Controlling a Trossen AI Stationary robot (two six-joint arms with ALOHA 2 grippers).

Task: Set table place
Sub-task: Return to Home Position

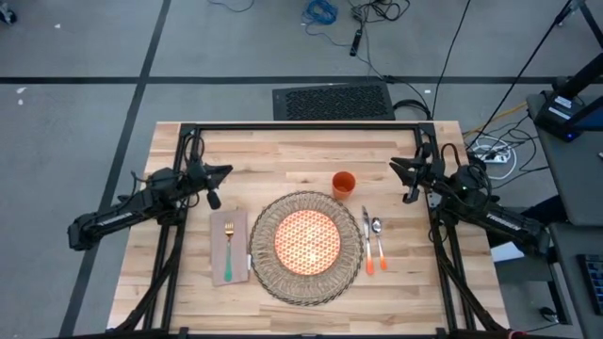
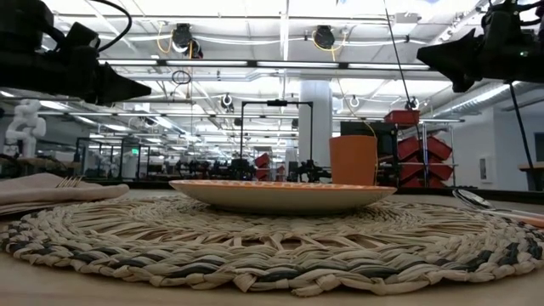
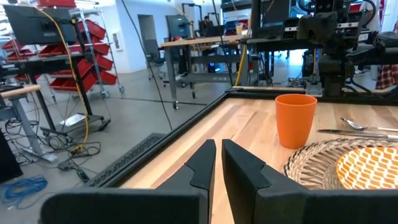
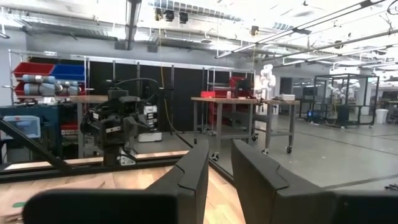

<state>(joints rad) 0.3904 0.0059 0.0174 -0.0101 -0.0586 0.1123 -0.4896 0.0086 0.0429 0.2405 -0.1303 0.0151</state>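
The table [image 1: 283,160] is pale smooth wood, the placemat [image 2: 272,246] rough woven wicker, the napkin [image 1: 239,235] cloth, the cup [image 3: 295,121] smooth matt.

1. The woven mat [image 1: 267,273] is lying on the wooden table [image 1: 283,151], carrying the orange-patterned plate [image 1: 307,241] at its centre.
2. The orange cup [image 1: 344,185] is standing upright beside the mat.
3. The fork [image 1: 228,256] is resting on the napkin [image 1: 238,234], left.
4. The knife [image 1: 366,240] and spoon [image 1: 379,243] are lying parallel, right.

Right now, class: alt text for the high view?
A round wicker placemat holds an orange-patterned plate on a pale wooden table: beige napkin with green-handled fork left, orange-handled knife and spoon right, orange cup upper right. Left arm and right arm wait alongside.
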